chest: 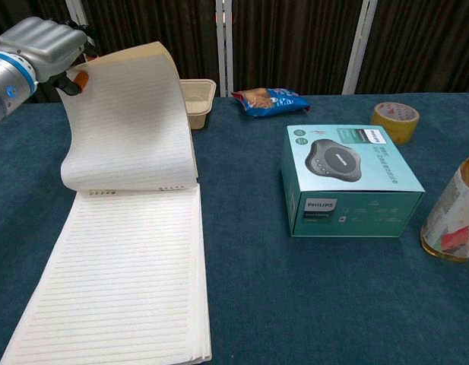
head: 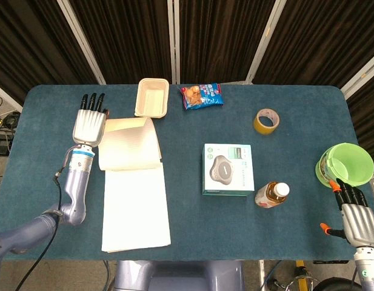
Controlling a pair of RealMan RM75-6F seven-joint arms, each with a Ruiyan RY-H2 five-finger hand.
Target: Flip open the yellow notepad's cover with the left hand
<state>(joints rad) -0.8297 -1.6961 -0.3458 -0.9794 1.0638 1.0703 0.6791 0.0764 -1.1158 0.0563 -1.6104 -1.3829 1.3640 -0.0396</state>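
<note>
The yellow notepad (head: 136,206) lies at the table's front left with a lined page (chest: 120,274) showing. Its tan cover (head: 129,144) stands lifted and curled over the pad's far end, a lined sheet (chest: 128,122) rising with it. My left hand (head: 90,124) pinches the cover's upper left edge between thumb and fingers; in the chest view this left hand (chest: 44,46) sits at the top left. My right hand (head: 355,215) rests at the front right edge of the table, fingers apart, holding nothing.
A beige tray (head: 152,97) and a blue snack bag (head: 202,96) lie at the back. A teal box (head: 228,169), a bottle (head: 271,194), a tape roll (head: 267,120) and a green bowl (head: 347,163) occupy the middle and right.
</note>
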